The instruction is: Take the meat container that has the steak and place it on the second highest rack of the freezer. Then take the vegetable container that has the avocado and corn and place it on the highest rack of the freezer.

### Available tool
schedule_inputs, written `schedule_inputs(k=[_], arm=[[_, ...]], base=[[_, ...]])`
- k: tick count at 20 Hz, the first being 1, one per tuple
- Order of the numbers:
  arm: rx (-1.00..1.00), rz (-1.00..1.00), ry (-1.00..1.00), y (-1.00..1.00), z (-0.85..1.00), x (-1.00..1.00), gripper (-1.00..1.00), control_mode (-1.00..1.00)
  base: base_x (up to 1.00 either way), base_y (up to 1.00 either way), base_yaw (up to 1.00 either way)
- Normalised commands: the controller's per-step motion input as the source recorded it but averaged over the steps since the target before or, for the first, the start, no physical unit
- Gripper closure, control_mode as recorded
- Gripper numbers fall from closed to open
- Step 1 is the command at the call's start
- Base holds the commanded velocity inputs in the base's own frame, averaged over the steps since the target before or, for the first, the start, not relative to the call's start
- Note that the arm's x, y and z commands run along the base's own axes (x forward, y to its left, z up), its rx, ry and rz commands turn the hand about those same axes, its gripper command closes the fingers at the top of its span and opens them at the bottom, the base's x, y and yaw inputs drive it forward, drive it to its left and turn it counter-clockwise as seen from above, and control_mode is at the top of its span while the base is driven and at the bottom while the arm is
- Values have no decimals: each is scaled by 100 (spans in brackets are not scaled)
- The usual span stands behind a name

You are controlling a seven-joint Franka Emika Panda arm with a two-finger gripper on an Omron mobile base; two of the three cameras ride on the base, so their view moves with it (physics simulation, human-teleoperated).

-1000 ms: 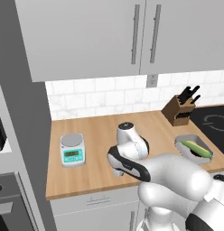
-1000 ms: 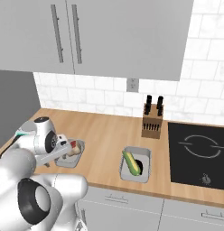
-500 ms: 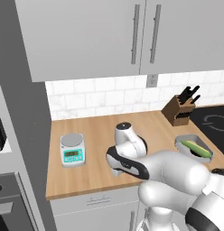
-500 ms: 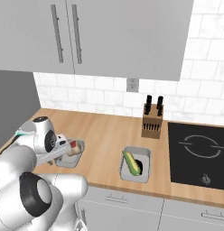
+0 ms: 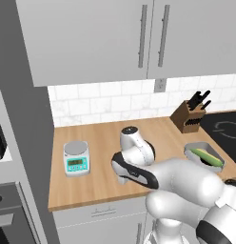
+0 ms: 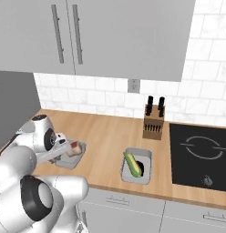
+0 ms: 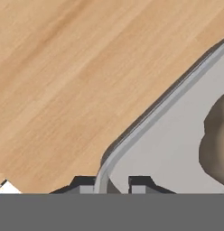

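The gripper (image 7: pixel 113 184) is astride the rim of the meat tray (image 7: pixel 177 149) (one finger inside the wall, one outside), which sits on the counter (image 7: pixel 64 67) left of the vegetable tray (image 6: pixel 137 164).

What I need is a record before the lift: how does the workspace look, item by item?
Surface: wooden counter, level, no spills.
Job's things: meat container flat on the counter with the steak inside; vegetable container to its right, apart from it, holding corn and avocado.
Clutter: kitchen scale; knife block at the wall.
Grippers: hand straddles the meat container's rim, one finger outside and one inside; whether it clamps cannot be told.
Cables: nothing seen.
Surroundings: wall cabinets shut; hob at the right; outlet on the tiles.
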Motion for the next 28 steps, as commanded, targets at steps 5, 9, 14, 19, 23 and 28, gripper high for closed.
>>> schedule_inputs(k=[5,9,14,19,23,28], arm=[[-5,0,0,0,67,-15,100,-100],[-7,0,0,0,76,-24,100,-100],[-19,0,8,0,92,-9,100,-100],[-14,0,12,-4,81,-18,100,-100],[0,0,7,-24,38,-48,100,-100],[7,1,-1,-26,23,-74,100,-100]], base=[[0,0,0],[0,0,0],[0,0,0],[0,0,0],[0,0,0],[0,0,0]])
